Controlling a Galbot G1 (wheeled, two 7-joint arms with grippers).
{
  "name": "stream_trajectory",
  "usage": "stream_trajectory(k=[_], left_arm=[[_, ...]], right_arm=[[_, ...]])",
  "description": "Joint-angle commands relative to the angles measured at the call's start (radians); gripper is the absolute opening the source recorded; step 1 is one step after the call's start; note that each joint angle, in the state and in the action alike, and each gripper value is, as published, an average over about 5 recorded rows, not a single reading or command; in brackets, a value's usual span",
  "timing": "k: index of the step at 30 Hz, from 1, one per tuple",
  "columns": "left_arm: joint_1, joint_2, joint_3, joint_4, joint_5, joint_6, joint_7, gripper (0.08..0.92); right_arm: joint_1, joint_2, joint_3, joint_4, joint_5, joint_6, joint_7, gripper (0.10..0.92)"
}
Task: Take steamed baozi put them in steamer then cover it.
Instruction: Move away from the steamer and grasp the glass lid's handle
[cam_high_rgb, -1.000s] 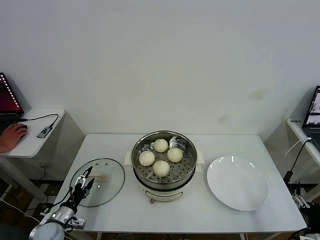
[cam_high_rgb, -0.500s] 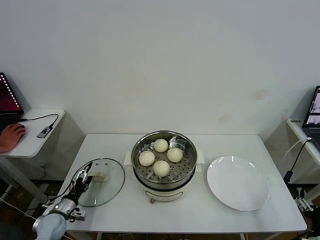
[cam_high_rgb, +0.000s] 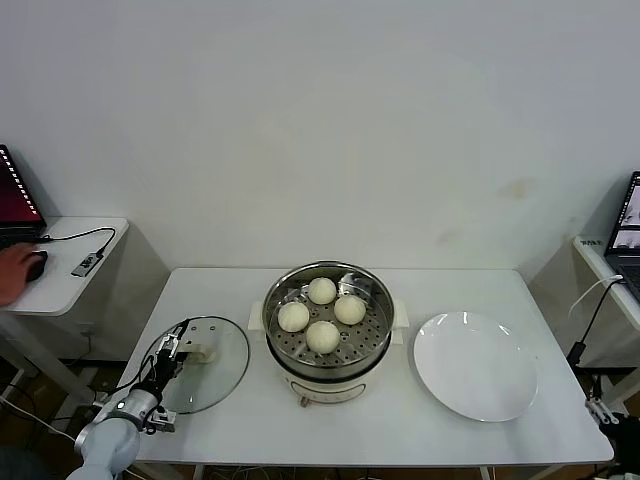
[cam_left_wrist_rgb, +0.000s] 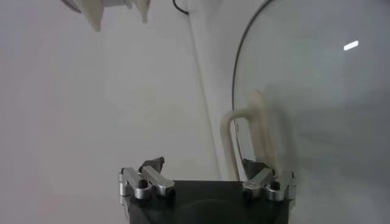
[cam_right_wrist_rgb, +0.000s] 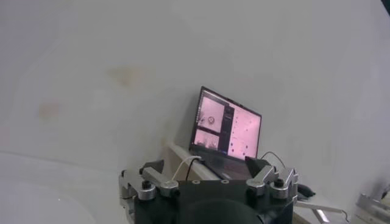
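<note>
The left gripper (cam_high_rgb: 180, 341) reached in from the table's near left corner, its tips at the cream handle (cam_high_rgb: 201, 352) of the glass lid (cam_high_rgb: 215, 372) lying flat on the table (cam_high_rgb: 400, 420). In the left wrist view the fingers (cam_left_wrist_rgb: 253, 165) stood wide apart, astride the near end of the handle (cam_left_wrist_rgb: 234, 140) — one at its edge, the other out over bare table; whether a pad actually touched it could not be told. Nothing was clamped.

The right gripper (cam_high_rgb: 605, 412) hung well above table height at the table's near right corner, off the edge, parked. Its wrist view showed the fingers (cam_right_wrist_rgb: 255, 163) spread wide and holding nothing, pointing at a wall and an open laptop (cam_right_wrist_rgb: 225, 131) whose screen text was too small to read.

Just right of the lid stood the steamer (cam_high_rgb: 330, 375), uncovered, its steel pot on a cream base. Four baozi (cam_high_rgb: 323, 336) sat close together on the perforated tray — one near, one left, one right, one far. A white plate (cam_high_rgb: 475, 365) lay to the steamer's right, a little apart from it.

Farther left, on a side desk (cam_high_rgb: 70, 280), a person's hand (cam_high_rgb: 15, 272) was just left of a mouse beside a laptop edge.

No brand or label could be read anywhere
</note>
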Motion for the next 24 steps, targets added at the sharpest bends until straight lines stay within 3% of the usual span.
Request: stream_trajectory(k=[1,16,20,24], left_arm=[[-0.019,-0.001,0.006,0.027,-0.008,-0.005,0.000,0.732],[-0.034,-0.001,0.004,0.103,-0.074,-0.057,-0.055,0.299],[-0.005,0.008,-0.001,0.042,-0.106,-0.052,-0.061,0.187],[0.057,0.030,-0.015,-0.093,-0.160,-0.004,-0.045,0.139]], right_arm=[[0.001,0.002,-0.001,-0.006,-0.012,0.004,0.001,0.823],[-0.003,0.008,-0.027,0.004,-0.017,0.022,-0.006,0.823],[-0.007,0.010,-0.036,0.009,-0.019,0.025,-0.007,0.823],[-0.014,0.009,-0.042,0.017,-0.022,0.029,-0.009,0.823]])
